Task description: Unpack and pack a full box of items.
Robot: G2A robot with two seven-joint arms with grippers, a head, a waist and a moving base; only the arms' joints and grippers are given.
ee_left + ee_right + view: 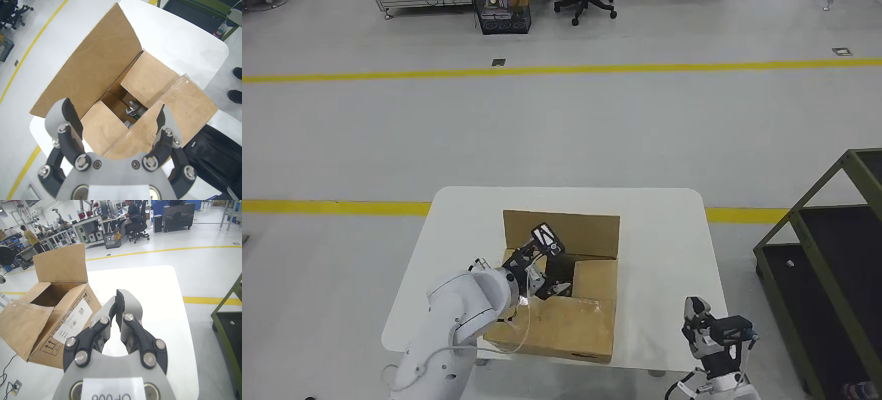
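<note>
I have the cardboard box (564, 328) sitting near the middle of the white table (662, 215), toward its near edge, with the top open. Its far flap (94, 62) stands upright, and the near flap (181, 108), which carries a strip of clear tape, slopes out toward the robot. The two side flaps (151, 75) are folded partway in over the opening, leaving a dark gap between them. Through that gap, in the left wrist view, I can see an adjustable wrench (131, 112) with a green handle lying on the bottom of the box. Beside it is the corner of a white-labelled item (128, 125) that I cannot identify. The left gripper (115, 102) hangs above the box, over the side flap and the near flap, with its fingers (70, 113) spread wide and nothing between them. I cannot tell whether it touches the cardboard. The right gripper (118, 295) sits over the near right corner of the table, well apart from the box, with its dark pads (119, 302) pressed together on nothing. From that wrist I see the side of the box, which bears a white shipping label (72, 321) and printed arrows. A green metal cart (832, 270) stands on the floor just beside the table's right edge.
</note>
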